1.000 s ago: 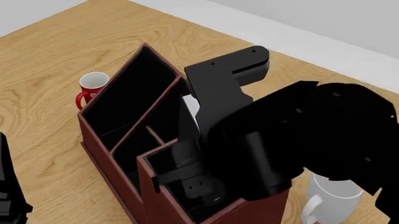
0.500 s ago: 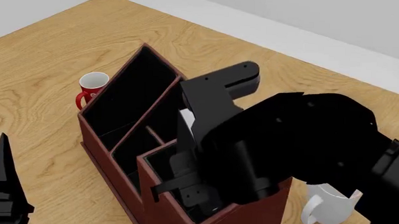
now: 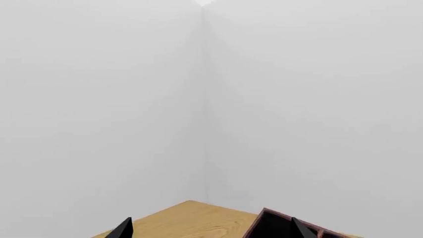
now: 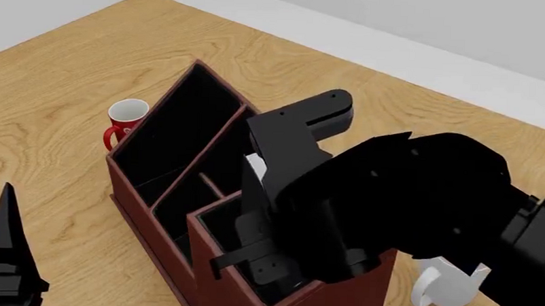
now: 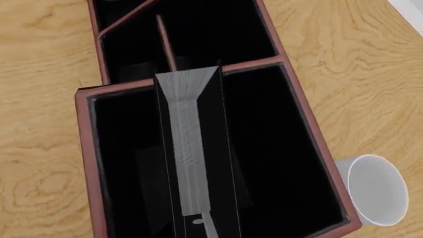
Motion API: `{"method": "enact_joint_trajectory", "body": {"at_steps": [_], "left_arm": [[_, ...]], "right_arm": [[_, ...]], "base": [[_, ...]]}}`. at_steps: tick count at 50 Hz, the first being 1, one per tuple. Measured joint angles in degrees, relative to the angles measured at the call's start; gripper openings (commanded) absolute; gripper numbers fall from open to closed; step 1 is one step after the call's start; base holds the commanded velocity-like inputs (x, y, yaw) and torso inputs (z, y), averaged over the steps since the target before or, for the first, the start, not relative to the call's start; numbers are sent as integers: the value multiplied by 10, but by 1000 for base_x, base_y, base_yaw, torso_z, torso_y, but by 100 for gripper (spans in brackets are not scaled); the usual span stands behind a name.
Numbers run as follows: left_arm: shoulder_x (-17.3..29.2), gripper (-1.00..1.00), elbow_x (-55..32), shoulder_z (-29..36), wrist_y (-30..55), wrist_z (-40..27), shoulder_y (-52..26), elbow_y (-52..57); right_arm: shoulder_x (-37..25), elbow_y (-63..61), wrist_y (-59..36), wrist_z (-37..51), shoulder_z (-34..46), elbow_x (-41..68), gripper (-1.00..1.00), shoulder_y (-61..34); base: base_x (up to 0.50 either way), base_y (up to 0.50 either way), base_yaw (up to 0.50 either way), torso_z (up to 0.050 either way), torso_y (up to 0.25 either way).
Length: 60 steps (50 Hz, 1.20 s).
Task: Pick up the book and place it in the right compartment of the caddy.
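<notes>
The wooden table (image 4: pixel 66 84) carries the caddy (image 4: pixel 153 210), whose right compartment (image 5: pixel 278 163) is seen from above in the right wrist view. The book (image 5: pixel 191 148) is held upright, page edges up, within that compartment. The right gripper (image 4: pixel 260 251) is clamped on it. The left gripper (image 3: pixel 208 229) is spread apart. A white mug (image 5: pixel 377 188) stands just right of the caddy.

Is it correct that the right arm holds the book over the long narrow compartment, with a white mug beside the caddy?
Not quite. The right wrist view shows the book inside the large square right compartment of the caddy, not the narrow one. The white mug part is correct.
</notes>
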<state>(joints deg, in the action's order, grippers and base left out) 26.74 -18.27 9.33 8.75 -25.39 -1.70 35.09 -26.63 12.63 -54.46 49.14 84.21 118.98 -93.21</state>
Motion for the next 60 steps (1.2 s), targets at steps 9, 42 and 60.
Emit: {"method": "enact_joint_trajectory", "body": {"at_steps": [9,42,60], "left_arm": [[1,100,0,1,-1,0,-1,-1],[3,100,-1,6,-2,-2,-3,-5],[5,100,-1,7,-2,-4,-3,-2]], "right_arm": [[3,6,1,-4,5,-15,-100,0],[22,44,14,-71,-2,-83,100,36],[-10,-3,18,-36,-27,-64,100,4]], "base": [[3,6,12,0,0],[1,2,3,0,0],[0,0,0,0,0]]}}
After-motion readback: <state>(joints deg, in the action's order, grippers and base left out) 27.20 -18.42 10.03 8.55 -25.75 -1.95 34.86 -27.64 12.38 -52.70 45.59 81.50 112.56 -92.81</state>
